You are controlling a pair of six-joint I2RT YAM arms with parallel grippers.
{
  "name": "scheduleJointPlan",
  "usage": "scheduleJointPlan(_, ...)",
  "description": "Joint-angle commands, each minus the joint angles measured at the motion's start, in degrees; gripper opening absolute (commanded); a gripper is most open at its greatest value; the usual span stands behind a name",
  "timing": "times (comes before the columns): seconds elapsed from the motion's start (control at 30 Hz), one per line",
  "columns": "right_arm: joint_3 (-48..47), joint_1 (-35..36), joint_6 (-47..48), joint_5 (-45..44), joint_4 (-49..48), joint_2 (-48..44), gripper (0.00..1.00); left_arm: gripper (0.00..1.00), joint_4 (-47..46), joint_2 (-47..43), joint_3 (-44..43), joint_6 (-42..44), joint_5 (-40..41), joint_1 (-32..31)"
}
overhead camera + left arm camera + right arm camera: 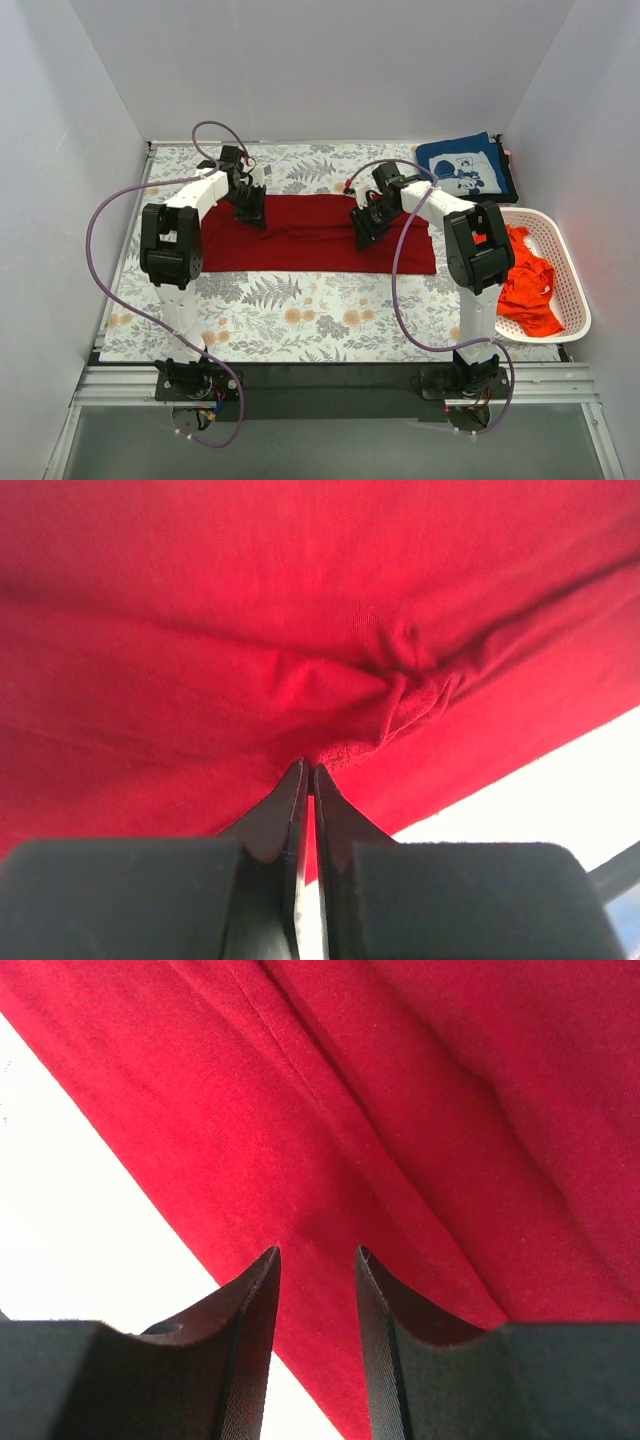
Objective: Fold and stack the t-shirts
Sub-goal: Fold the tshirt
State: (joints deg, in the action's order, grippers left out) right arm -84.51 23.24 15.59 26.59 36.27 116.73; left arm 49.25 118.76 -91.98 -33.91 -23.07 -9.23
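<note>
The dark red t-shirt lies spread flat across the middle of the floral table cloth. On its left part, my left gripper is shut, pinching a puckered fold of the red cloth between its fingertips. My right gripper rests on the shirt's right part, open, with flat red cloth between its spread fingers. A folded navy t-shirt with white print lies at the back right. The orange-red t-shirt sits crumpled in the basket.
A white perforated basket stands at the right edge of the table. White walls close in the back and both sides. The floral table cloth shows in front of the red shirt.
</note>
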Motion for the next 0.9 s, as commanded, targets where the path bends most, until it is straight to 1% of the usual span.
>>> scheduleJointPlan(0.0,0.5,-0.4,0.8,1.6,0.5,0.2,0.41,0.0,0.2,0.6,-4.7,1.3,1.2,-0.3)
scheduleJointPlan(0.3,0.8,-0.4,0.8,2.2,0.6,0.1,0.41,0.0,0.5,6.9,-16.5,4.5,3.3,-1.6)
scheduleJointPlan(0.47,0.8,-0.4,0.8,2.7,0.6,0.1,0.41,0.0,-1.5,9.6,-20.2,7.6,5.3,-3.2)
scheduleJointPlan(0.5,0.7,-0.4,0.6,2.8,0.6,0.2,0.41,0.01,-1.9,9.6,-20.6,9.4,6.2,-4.1)
scheduleJointPlan(0.53,0.6,-0.5,0.6,2.9,0.7,0.3,0.41,0.03,-2.7,9.7,-20.5,10.6,6.4,-4.6)
scheduleJointPlan(0.57,0.5,-0.4,0.6,2.9,0.6,0.3,0.41,0.08,-2.9,9.4,-20.3,11.8,6.3,-5.0)
scheduleJointPlan(0.67,0.3,-0.4,0.6,2.9,0.9,0.6,0.41,0.16,-4.6,7.7,-17.6,17.5,5.8,-7.1)
scheduleJointPlan(0.7,0.0,-0.4,0.3,2.8,0.8,0.9,0.41,0.17,-5.0,7.0,-16.7,19.6,5.2,-8.2)
scheduleJointPlan(0.73,-0.1,-0.5,0.2,2.9,1.0,1.0,0.41,0.18,-6.7,6.1,-13.8,22.3,5.1,-8.6)
scheduleJointPlan(0.87,-0.5,-0.4,-0.1,3.3,1.1,1.3,0.41,0.18,-12.6,1.2,-8.0,25.6,4.0,-9.7)
